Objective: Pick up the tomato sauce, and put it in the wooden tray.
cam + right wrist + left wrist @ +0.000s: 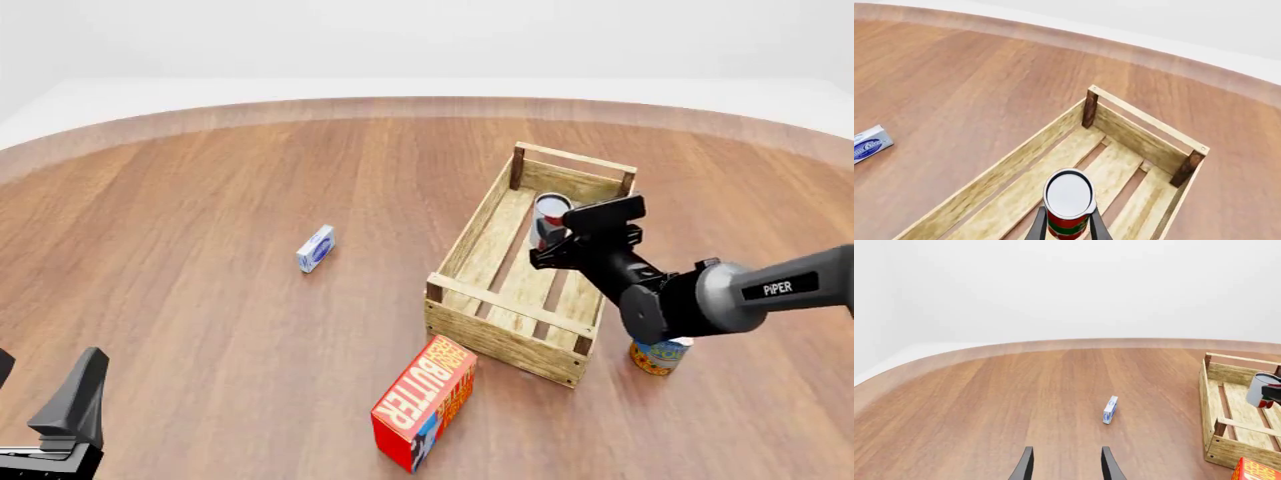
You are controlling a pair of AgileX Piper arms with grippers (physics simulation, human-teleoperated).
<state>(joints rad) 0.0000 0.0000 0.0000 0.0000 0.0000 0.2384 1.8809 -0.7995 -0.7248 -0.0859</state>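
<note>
The tomato sauce (549,213), a red and white can with a silver-white lid, is held by my right gripper (557,238) over the far half of the wooden tray (501,335). In the right wrist view the can (1069,197) sits between the fingers (1039,226), above the tray's slats (1134,132). I cannot tell if it touches the bottom. The left wrist view shows the can (1258,388) and the tray (1203,395) at its edge. My left gripper (1066,464) is open and empty, low at the near left (67,405).
A small blue and white box (315,248) lies left of the tray, also seen ahead of the left gripper (1110,409). A red butter box (424,402) lies in front of the tray. A blue and yellow can (655,356) stands at the tray's near right corner.
</note>
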